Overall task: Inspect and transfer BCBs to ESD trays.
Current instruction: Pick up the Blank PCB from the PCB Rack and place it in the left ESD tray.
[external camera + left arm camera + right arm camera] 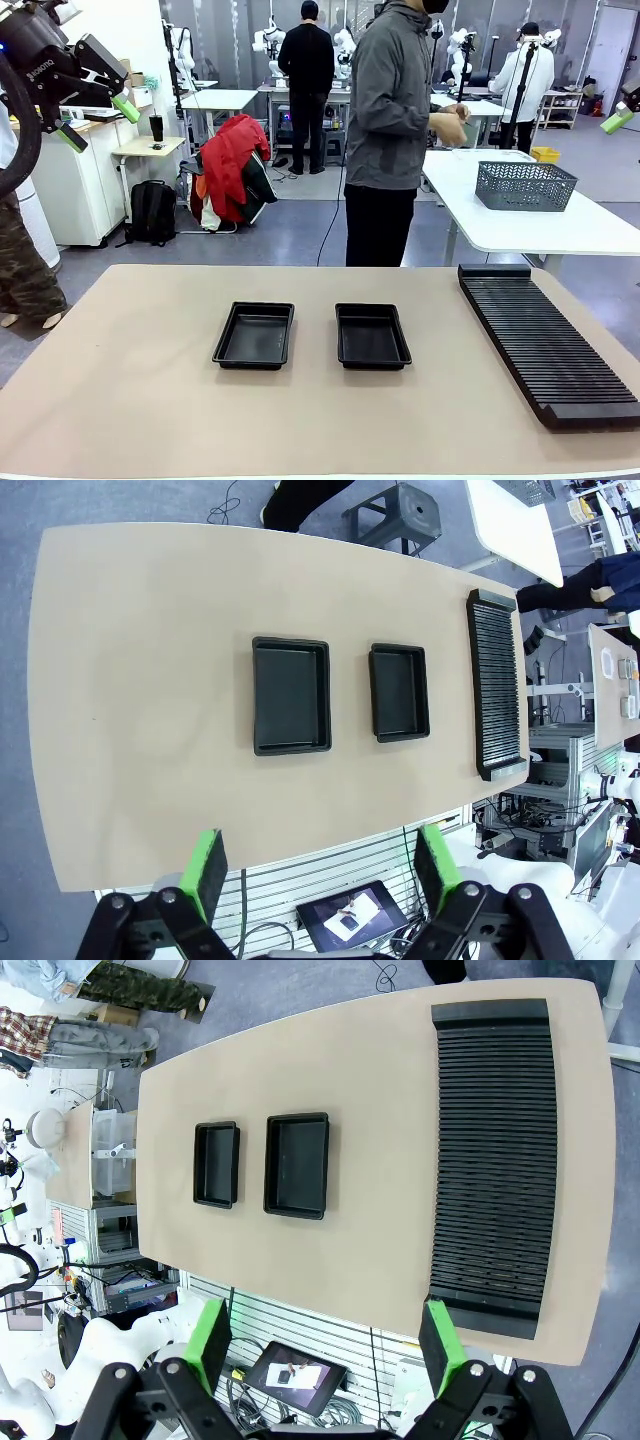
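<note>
Two empty black ESD trays lie side by side mid-table, the left tray (254,335) and the right tray (372,336). No BCBs are in view. My left gripper (98,122) hangs high at the upper left, open, holding nothing. A green fingertip of my right gripper (617,121) shows at the upper right edge. From above, the left wrist view has both trays (291,695) (399,692) far beyond its open gripper (322,875). The right wrist view shows them (216,1165) (297,1165) beyond its open, empty gripper (325,1345).
A long black ribbed rack (545,340) lies along the table's right side, also seen as the rack (497,685) and the rack (495,1155). A person in a grey jacket (390,130) stands at the far side with hands together, turned toward a white table holding a grey basket (525,185).
</note>
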### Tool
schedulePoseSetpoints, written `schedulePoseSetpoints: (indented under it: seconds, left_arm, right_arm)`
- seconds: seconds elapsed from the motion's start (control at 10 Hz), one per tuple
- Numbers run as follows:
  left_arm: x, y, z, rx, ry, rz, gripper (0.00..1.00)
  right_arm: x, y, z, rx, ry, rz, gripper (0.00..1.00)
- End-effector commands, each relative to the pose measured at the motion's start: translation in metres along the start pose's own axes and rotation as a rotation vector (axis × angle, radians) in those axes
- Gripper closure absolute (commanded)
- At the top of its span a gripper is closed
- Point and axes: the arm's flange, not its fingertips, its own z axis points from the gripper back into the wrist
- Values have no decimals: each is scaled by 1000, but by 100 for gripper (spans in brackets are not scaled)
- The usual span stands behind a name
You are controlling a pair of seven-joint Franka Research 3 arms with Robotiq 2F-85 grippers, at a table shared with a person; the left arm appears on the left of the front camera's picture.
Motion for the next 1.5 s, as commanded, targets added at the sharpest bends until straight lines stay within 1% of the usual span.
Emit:
schedulePoseSetpoints:
  seconds: [0.0,1.4]
  left_arm:
    - [0,0,-2,-2,3,1,0]
    - [0,0,-2,-2,3,1,0]
  right_arm:
    - [0,0,0,0,0,0,0]
    - [0,0,0,0,0,0,0]
